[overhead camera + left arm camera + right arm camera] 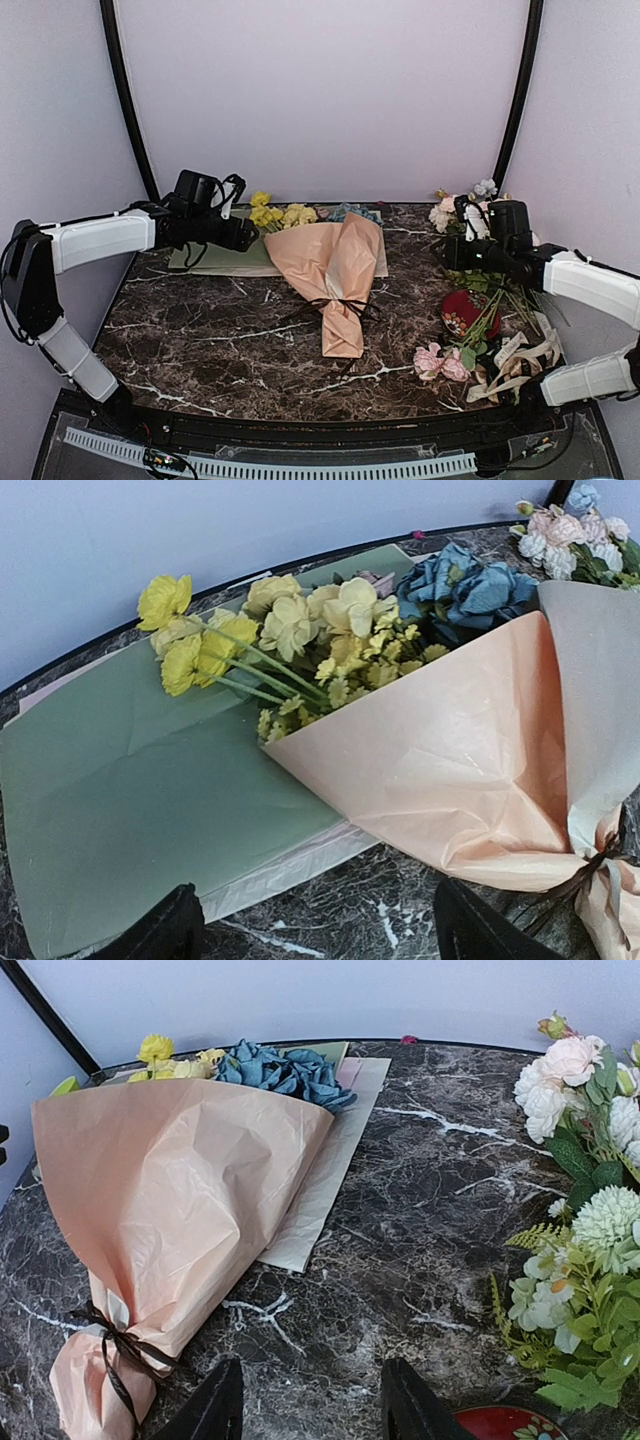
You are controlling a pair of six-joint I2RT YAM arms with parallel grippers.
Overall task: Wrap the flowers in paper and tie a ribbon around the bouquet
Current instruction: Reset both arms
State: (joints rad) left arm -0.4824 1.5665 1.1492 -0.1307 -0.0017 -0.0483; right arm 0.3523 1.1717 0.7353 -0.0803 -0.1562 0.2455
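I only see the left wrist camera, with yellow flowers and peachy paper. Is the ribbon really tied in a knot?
Observer: Yes. The right wrist camera shows the thin dark ribbon knotted around the narrow neck of the bouquet.
Operator: What's at the front right of the table?
Observer: The top camera shows cream ribbons heaped there, next to some loose pink flowers.
Operator: Is the other claw holding something?
Observer: No. The right claw is open and empty, above the flowers at the back right.
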